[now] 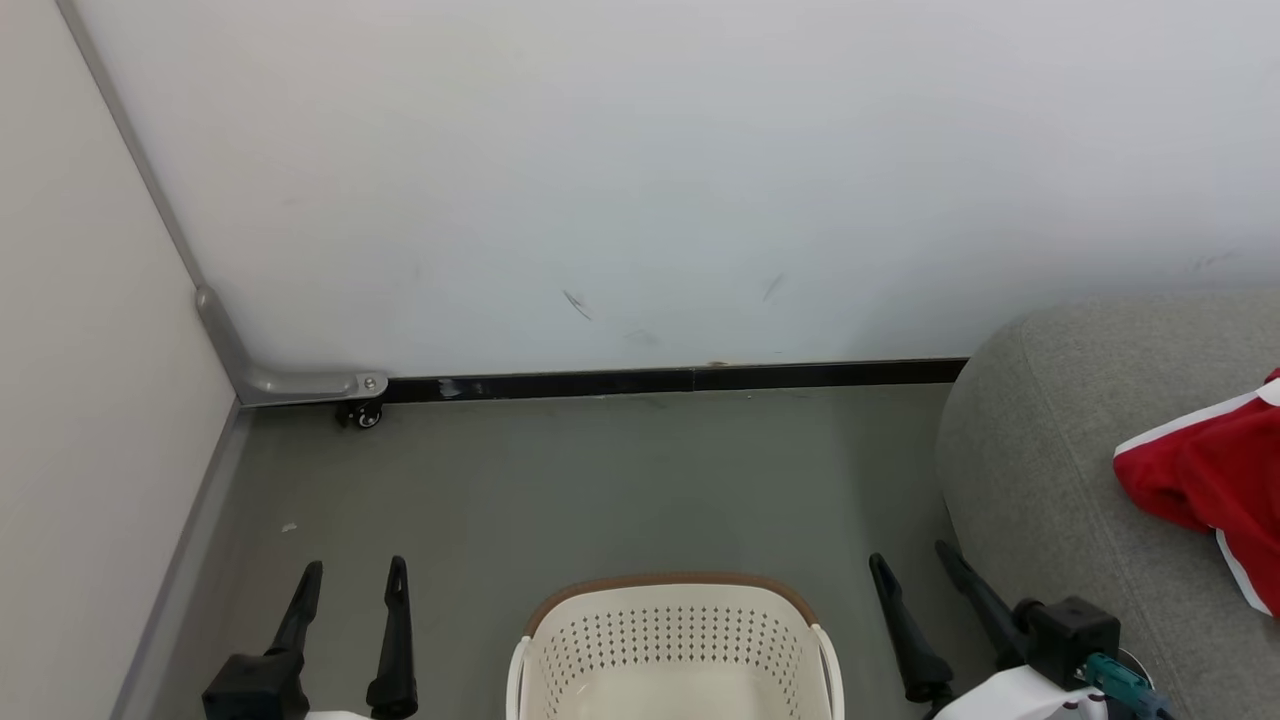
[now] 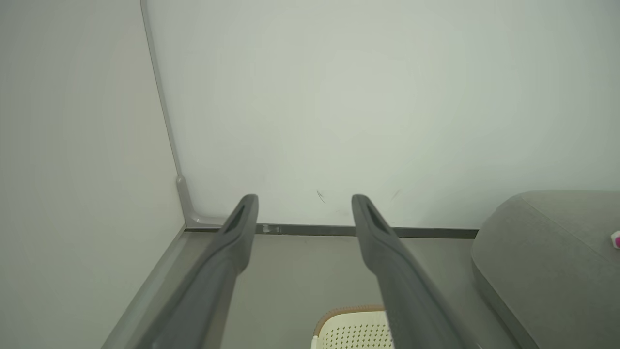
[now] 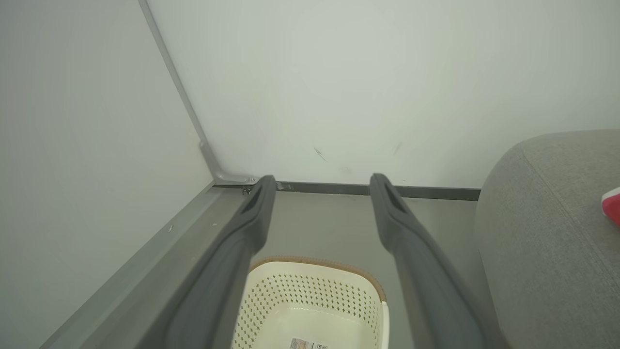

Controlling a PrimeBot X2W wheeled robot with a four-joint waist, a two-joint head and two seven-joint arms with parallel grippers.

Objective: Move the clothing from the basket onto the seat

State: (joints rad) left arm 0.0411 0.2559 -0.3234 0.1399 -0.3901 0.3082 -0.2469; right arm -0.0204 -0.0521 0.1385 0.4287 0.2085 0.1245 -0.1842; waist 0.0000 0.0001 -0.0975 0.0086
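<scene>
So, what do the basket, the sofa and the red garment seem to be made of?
The basket looks like moulded plastic, cream and smooth, its wall pierced by regular rows of holes. The sofa seems upholstered in matte grey woven fabric, with a fine grainy texture. The red garment looks like soft cloth: it folds loosely and has white trim.

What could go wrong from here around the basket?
Part of the basket is out of frame, so a leftover garment could be missed. The red clothing runs past the picture's edge on the sofa; it might hang off and slide. The open right gripper sits near the sofa and could brush it.
</scene>
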